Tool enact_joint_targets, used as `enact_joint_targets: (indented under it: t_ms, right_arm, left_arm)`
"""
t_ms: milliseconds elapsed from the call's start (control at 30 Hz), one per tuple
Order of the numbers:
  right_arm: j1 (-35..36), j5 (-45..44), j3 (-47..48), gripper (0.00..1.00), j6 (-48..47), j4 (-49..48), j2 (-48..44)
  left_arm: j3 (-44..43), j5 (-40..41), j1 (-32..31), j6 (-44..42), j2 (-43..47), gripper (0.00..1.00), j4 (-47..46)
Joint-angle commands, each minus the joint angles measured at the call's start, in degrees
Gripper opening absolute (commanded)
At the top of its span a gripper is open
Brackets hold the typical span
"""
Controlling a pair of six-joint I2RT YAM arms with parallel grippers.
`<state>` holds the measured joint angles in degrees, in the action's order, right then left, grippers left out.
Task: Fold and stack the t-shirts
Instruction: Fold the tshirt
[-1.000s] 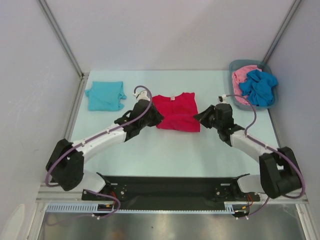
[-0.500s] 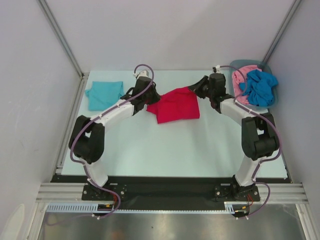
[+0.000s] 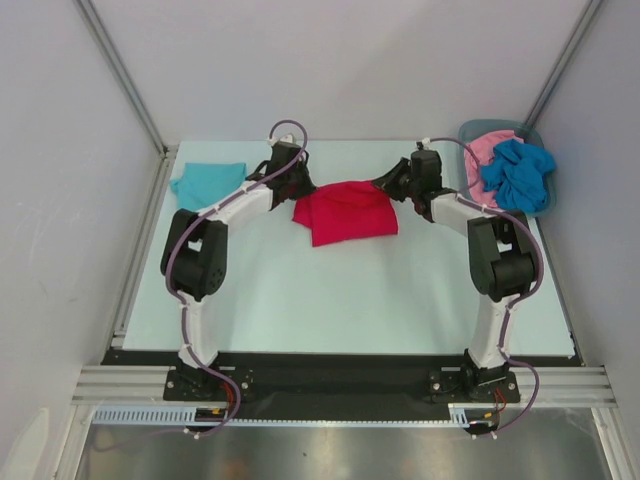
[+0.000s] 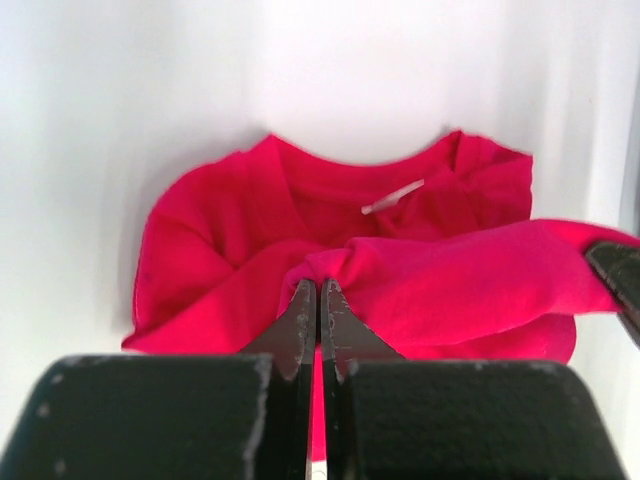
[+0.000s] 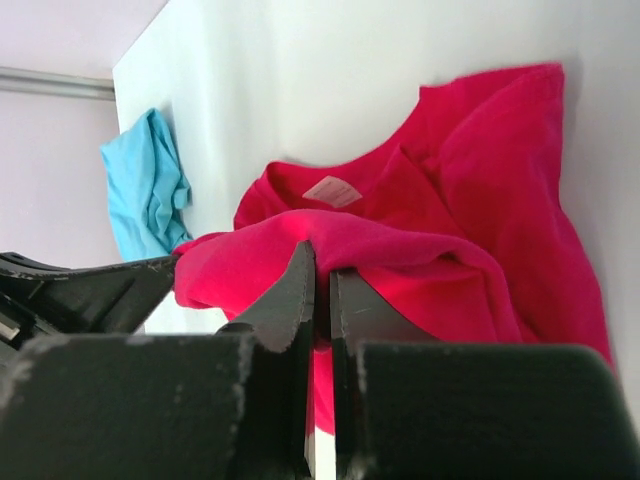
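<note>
The left gripper (image 3: 296, 188) and right gripper (image 3: 388, 186), each pinched shut on the red shirt (image 3: 345, 215), have carried its near hem back toward the collar, mid-fold on the table (image 3: 330, 290).

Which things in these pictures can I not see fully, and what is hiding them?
Top view: the pink shirt is mostly covered by the blue shirt in the bin.
Left wrist view: the left gripper hides the lower part of the red shirt.
Both wrist views: the neck label is too small to read.
</note>
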<state>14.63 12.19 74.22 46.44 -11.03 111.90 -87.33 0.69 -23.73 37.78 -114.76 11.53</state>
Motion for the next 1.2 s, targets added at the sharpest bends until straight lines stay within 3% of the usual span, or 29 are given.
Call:
enact_joint_targets:
  t_ms: [0,333,400,467,533,567,633,933,1167]
  right_arm:
    - [-0.57,1.0,4.09,0.0,-1.08,-2.6,1.83]
    - [-1.27,2.4,11.56,0.01,-0.82,-2.51,8.77]
    - [-1.27,2.23,11.65,0.18,-0.3,-3.12,9.39]
    - [-1.27,2.05,11.74,0.34,-0.29,-3.3,10.09]
    - [-1.19,1.79,11.57,0.39,-0.38,-3.39,10.18]
    - [-1.19,1.53,11.57,0.41,-0.55,-3.3,10.18]
    - [-1.19,1.18,11.13,0.42,-0.56,-3.74,9.75]
    - [-0.84,-1.55,9.37,0.43,-3.36,-6.02,3.07]
    - [0.92,-2.6,2.1,0.43,-4.87,-1.99,-6.33]
  left_arm:
    - [-6.0,-0.07,1.93,-2.18,-2.39,0.0,0.6]
    - [-11.55,-1.03,2.98,-2.27,-7.75,0.0,1.92]
    - [-11.9,-1.74,3.07,-2.36,-8.37,0.04,2.0]
    - [-12.07,-2.09,3.16,-2.53,-9.07,0.28,2.0]
    - [-12.08,-2.1,3.25,-2.45,-9.25,0.52,2.09]
    - [-12.16,-1.92,3.25,-2.45,-9.25,0.77,2.27]
    - [-12.25,-1.22,3.25,-2.27,-9.17,1.0,2.53]
    - [-11.2,-2.0,3.16,-1.57,-5.66,1.0,2.45]
    - [-2.43,-2.98,1.76,0.54,2.25,1.0,2.09]
